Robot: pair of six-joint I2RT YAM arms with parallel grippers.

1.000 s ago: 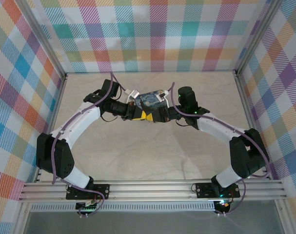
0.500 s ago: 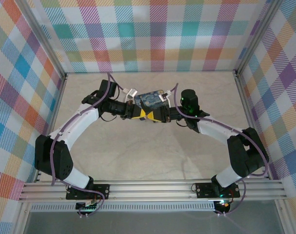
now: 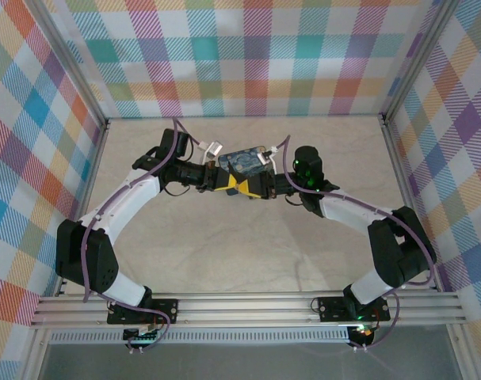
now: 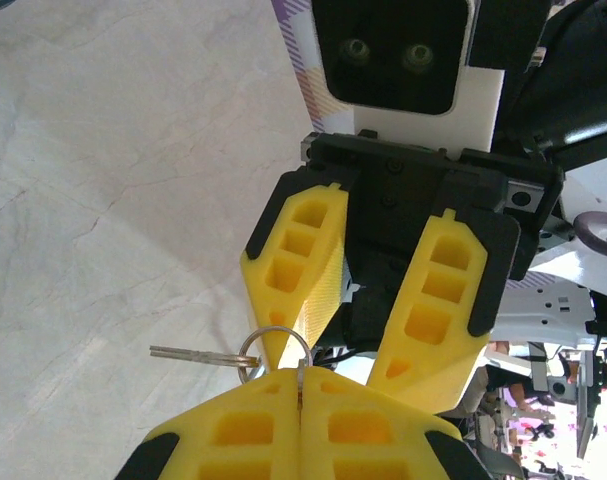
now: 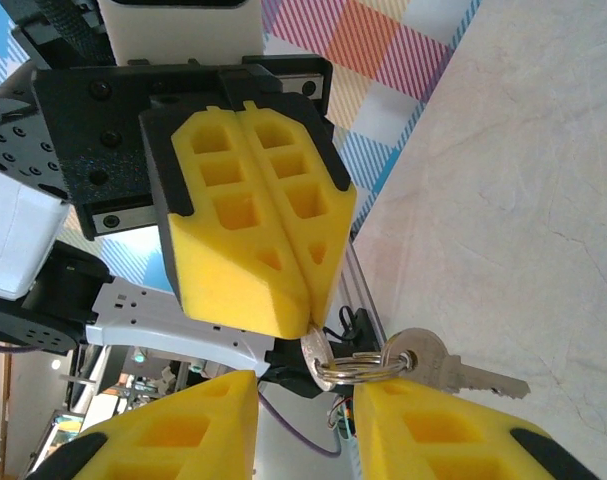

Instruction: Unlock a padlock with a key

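My left gripper (image 4: 301, 378) is shut on the head of a small metal key (image 5: 317, 350), pinched edge-on between its yellow pads (image 5: 253, 230). A key ring (image 5: 358, 365) hangs from that key and carries a second key (image 5: 438, 365) that sticks out sideways (image 4: 193, 354). My right gripper (image 5: 305, 392) faces the left one tip to tip, its jaws open on either side of the ring, and its fingers (image 4: 298, 270) hold nothing. From above, both grippers (image 3: 238, 187) meet just in front of the tin. The padlock is out of view.
A dark blue printed tin box (image 3: 246, 162) sits on the table right behind the two grippers. Checked walls and metal frame posts (image 3: 105, 127) close in the beige table (image 3: 248, 253) on three sides.
The right gripper's jaws have spread apart. Both arms have stayed about where they were, and the left still pinches the key.
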